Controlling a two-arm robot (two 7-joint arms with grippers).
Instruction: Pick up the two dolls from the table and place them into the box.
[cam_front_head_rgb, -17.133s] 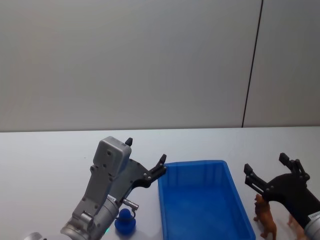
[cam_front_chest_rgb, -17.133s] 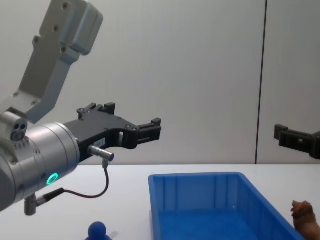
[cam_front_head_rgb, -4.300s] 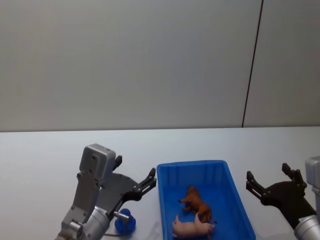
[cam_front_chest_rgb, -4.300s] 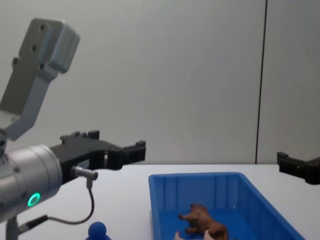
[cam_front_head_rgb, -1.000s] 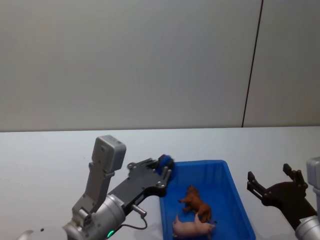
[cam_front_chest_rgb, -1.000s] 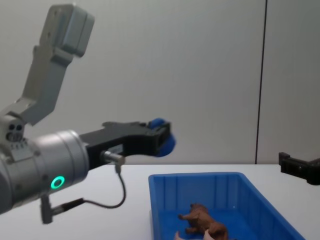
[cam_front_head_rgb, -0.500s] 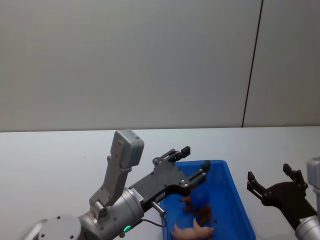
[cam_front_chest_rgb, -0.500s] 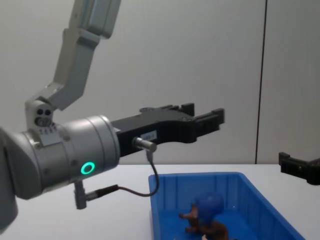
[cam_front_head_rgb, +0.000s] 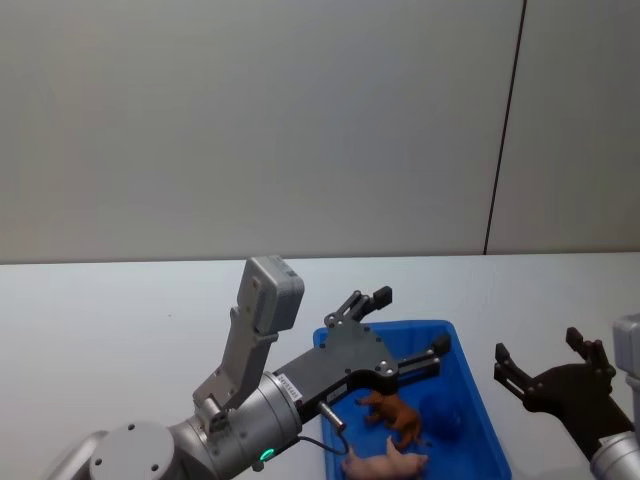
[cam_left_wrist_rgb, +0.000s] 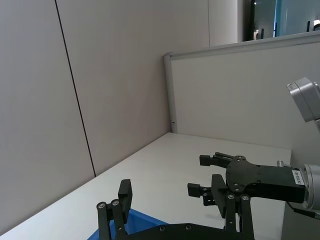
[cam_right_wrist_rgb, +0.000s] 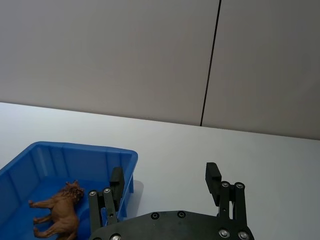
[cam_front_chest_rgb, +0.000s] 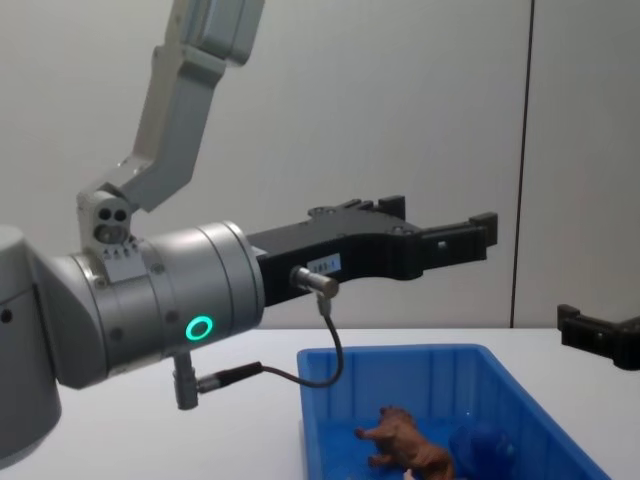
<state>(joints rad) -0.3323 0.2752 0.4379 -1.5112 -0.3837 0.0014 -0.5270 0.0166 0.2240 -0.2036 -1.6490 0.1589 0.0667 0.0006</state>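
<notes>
So both dolls look to be in the box (cam_front_head_rgb: 478, 405) already. The brown doll (cam_front_head_rgb: 392, 416) is lying on the box floor, sort of mid-box, and you get a nice side look at it from the chest view too (cam_front_chest_rgb: 408, 447). The blue doll (cam_front_head_rgb: 444, 412) is right next to it on the robot's right side, close to touching, though it's a bit smeary so I can't tell if it's fully settled or which way up it is. There's also a pale pink pig figure (cam_front_head_rgb: 384, 464) at the near end of the box, just beside the brown one.

The left claw (cam_front_head_rgb: 405, 331) is hanging above the box, roughly over its middle, and it's released, jaws spread wide with nothing between them. From the chest view it sits well above the rim (cam_front_chest_rgb: 460, 238). The right claw (cam_front_head_rgb: 548, 367) is off to the right of the box above the worktop (cam_front_head_rgb: 110, 310), also spread apart and empty, looks parked to me.

As far as I can judge the task is basically done: I don't see any doll left on the worktop in the head view, and both are inside the blue walls. Only thing left I'd guess is pulling the left arm back away from the box, and maybe checking the blue one isn't rolling around in there
</notes>
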